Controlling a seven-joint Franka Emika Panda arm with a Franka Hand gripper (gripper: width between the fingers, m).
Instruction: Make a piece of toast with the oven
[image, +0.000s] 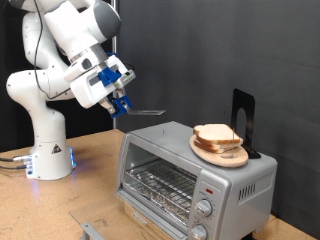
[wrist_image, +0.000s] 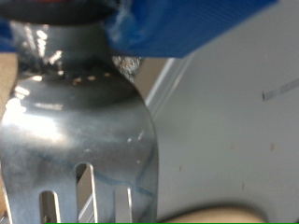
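The silver toaster oven (image: 190, 175) stands at the exterior view's lower right, its glass door open and the wire rack (image: 160, 185) showing inside. Two slices of toast (image: 215, 134) lie stacked on a round wooden plate (image: 222, 154) on top of the oven. My gripper (image: 120, 103) is above the oven's left end, left of the toast, and shut on a slotted metal spatula (image: 150, 112) whose blade points towards the toast. In the wrist view the spatula (wrist_image: 79, 121) fills the picture over the oven's grey top (wrist_image: 234, 121). A beige edge (wrist_image: 220, 215) shows beyond it.
A black upright stand (image: 243, 120) rises behind the plate on the oven. The oven's knobs (image: 205, 208) and red light (image: 208, 188) are on its front right. The robot base (image: 45, 150) stands at the exterior view's left, with cables (image: 10, 162) beside it.
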